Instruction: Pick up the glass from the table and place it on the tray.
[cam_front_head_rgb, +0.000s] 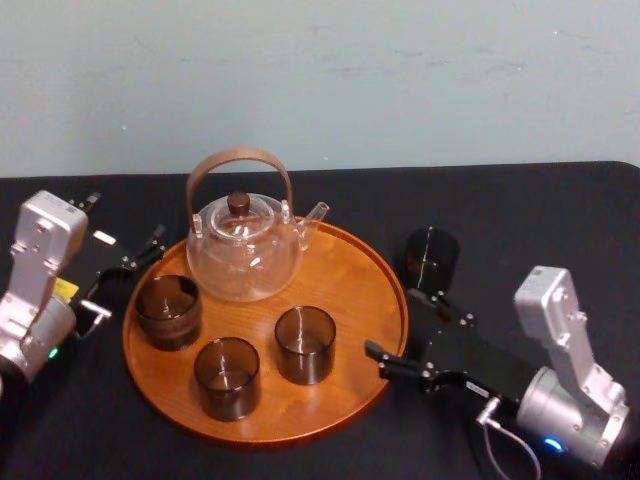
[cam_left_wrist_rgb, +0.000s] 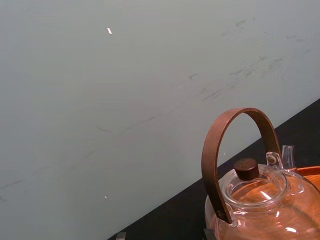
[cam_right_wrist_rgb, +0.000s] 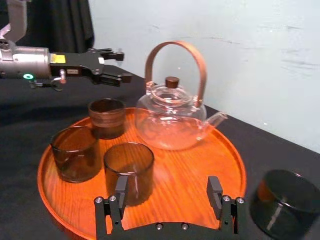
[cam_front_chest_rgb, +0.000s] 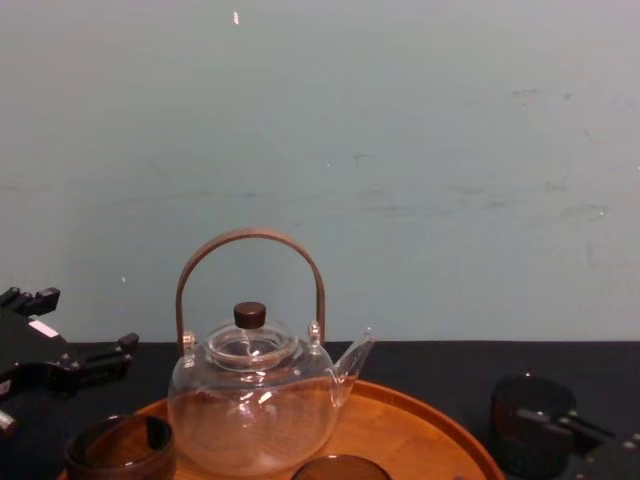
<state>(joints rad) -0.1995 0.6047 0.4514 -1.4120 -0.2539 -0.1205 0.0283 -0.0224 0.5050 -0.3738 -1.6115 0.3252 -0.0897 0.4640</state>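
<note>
The glass (cam_front_head_rgb: 431, 258) stood upright on the black table (cam_front_head_rgb: 520, 210), just off the right rim of the tray (cam_front_head_rgb: 345, 290) and not yet on it! The right tool (cam_right_wrist_rgb: 167, 192) hung over the tray's near-right edge, fingers spread wide with nothing between them, the glass just beyond its outer finger. On the tray sat the clear teapot (cam_front_head_rgb: 245, 250) at the back, with three dark cups (cam_front_head_rgb: 305, 344) in front of it. By the tray's left rim hovered the left tool (cam_right_wrist_rgb: 118, 65), released too, gripping nothing.
</note>
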